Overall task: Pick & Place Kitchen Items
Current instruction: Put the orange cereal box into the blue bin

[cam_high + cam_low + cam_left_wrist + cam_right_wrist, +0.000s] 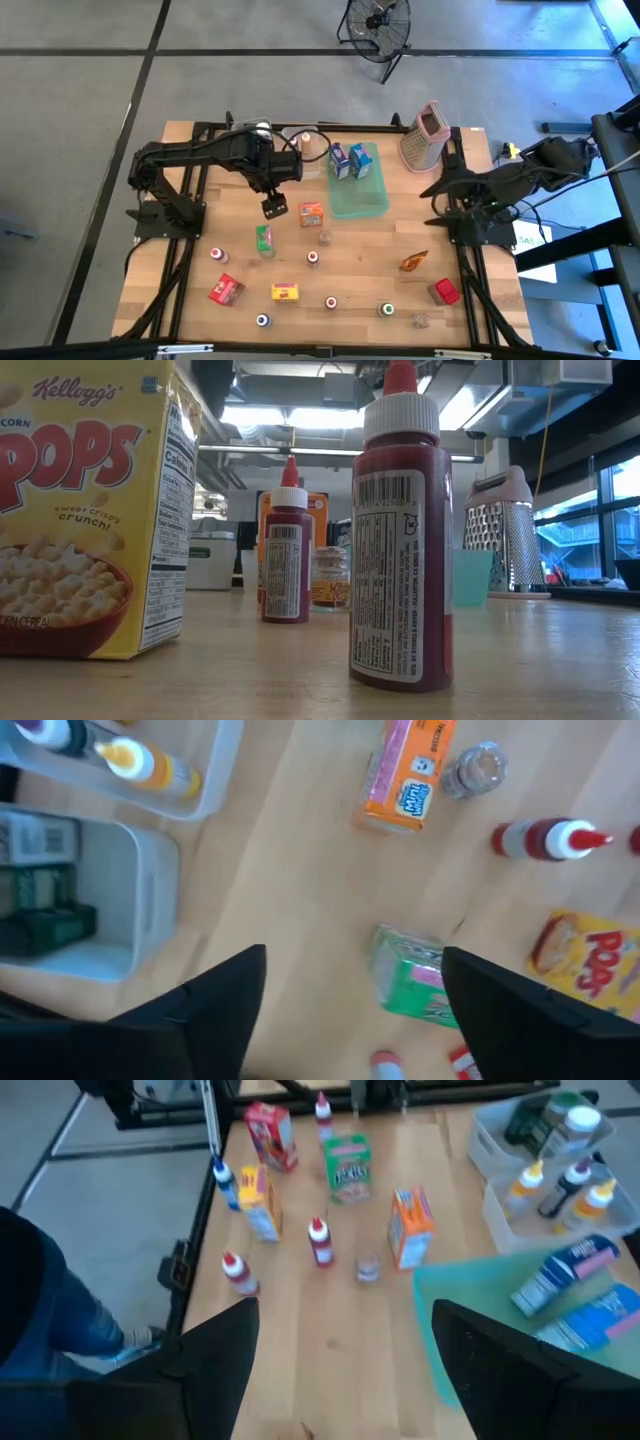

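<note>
Many small kitchen items stand about the wooden table (370, 270). My left gripper (273, 208) hangs open above the board, pointing down, between an orange carton (311, 213) and a green carton (264, 238). In its wrist view the left gripper (352, 955) has nothing between its fingers; the green carton (415, 975) stands on the board below and just beyond them. Two blue cartons (350, 161) sit in the flat green tray (358, 200). My right gripper (437, 190) moves, open, at the table's right edge; the right gripper (345, 1310) is empty.
A box grater (425, 135) stands at the far right. Clear bins (90, 900) with bottles lie just left of the tray. Toward the near edge stand a yellow box (286, 292), a red box (226, 289), red-capped bottles (313, 257) and an orange packet (414, 261).
</note>
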Controlling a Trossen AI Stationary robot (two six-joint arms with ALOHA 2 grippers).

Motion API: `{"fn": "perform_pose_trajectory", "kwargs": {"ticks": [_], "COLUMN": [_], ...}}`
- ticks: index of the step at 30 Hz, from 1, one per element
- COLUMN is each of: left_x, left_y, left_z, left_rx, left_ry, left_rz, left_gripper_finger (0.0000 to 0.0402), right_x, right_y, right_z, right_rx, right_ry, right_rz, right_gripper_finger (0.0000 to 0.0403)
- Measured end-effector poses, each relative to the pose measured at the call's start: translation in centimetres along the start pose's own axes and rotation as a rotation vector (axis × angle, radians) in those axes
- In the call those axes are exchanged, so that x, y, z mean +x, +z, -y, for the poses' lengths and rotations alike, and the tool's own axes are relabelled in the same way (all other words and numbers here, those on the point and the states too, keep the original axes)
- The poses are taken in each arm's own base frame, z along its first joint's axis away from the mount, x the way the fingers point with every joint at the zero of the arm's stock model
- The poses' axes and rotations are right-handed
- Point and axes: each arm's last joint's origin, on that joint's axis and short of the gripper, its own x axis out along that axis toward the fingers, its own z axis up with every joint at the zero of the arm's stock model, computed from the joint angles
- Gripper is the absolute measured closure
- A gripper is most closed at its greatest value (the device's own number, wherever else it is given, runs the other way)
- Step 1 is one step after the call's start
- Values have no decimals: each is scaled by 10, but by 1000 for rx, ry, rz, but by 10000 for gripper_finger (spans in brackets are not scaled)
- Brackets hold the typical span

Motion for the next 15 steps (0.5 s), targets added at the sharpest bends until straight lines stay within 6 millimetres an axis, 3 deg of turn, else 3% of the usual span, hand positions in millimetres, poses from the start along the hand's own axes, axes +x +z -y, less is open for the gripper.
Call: {"fn": "perform_pose_trajectory", "kwargs": {"ticks": [7, 15], "left_x": [-6, -38], "left_y": [-10, -45], "left_z": [11, 9], "left_rx": [142, 116], "left_ry": [-4, -2], "left_rz": [5, 122], "left_gripper_finger": [73, 73], "right_x": [27, 62], "right_y": [16, 34], "right_z": [-16, -35], "right_rx": [7, 25], "right_ry": [22, 66], "right_rz": [41, 93], "right_gripper_finger": [86, 83]}}
